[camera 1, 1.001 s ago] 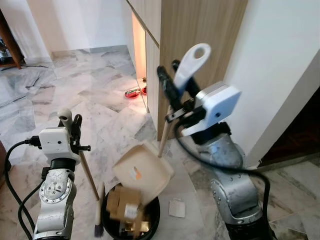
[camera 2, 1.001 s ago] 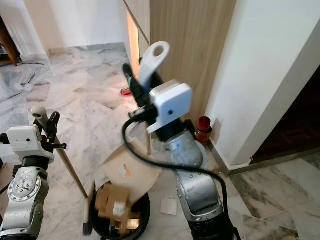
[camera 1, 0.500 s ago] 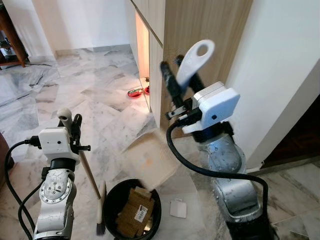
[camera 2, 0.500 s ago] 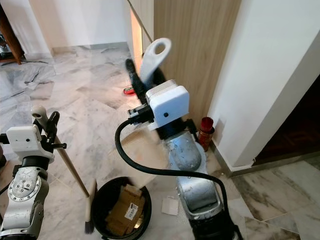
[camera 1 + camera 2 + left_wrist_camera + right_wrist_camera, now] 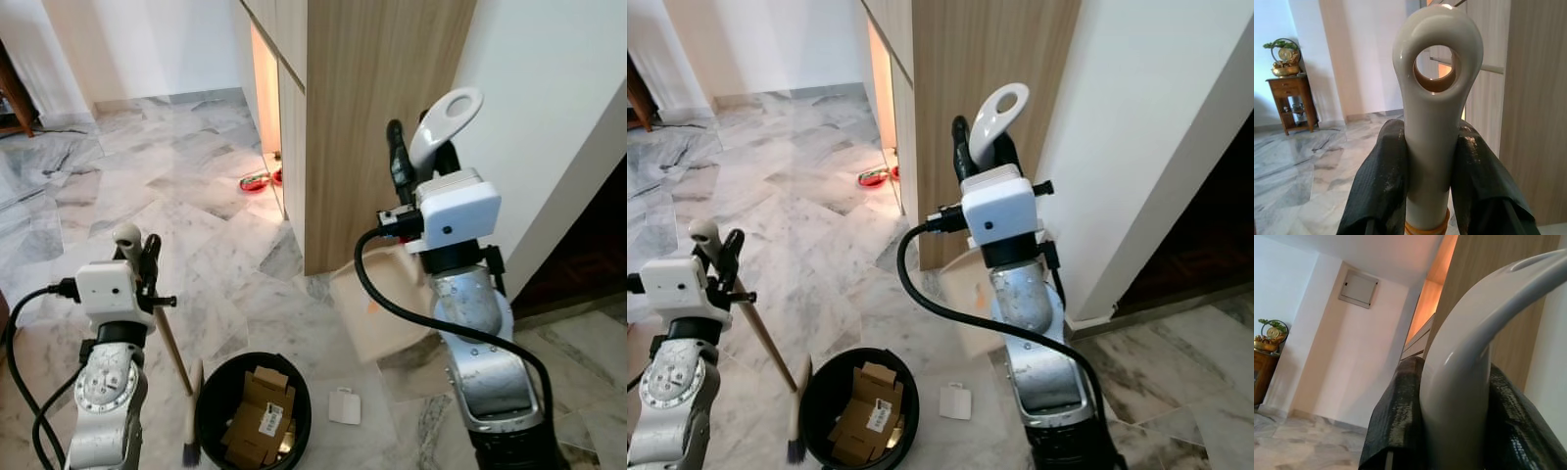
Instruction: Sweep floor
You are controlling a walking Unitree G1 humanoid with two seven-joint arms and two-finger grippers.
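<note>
I count one broom (image 5: 174,362), one dustpan (image 5: 384,311), one black bin (image 5: 253,423) with cardboard boxes inside, and one white scrap (image 5: 344,405) on the marble floor (image 5: 196,196) beside it. My left gripper (image 5: 1431,161) is clamped on the broom's grey handle end, brush head down just left of the bin. My right gripper (image 5: 1449,401) is closed round the dustpan handle, the pan hanging below it by the wooden cabinet (image 5: 372,108), right of the bin
</note>
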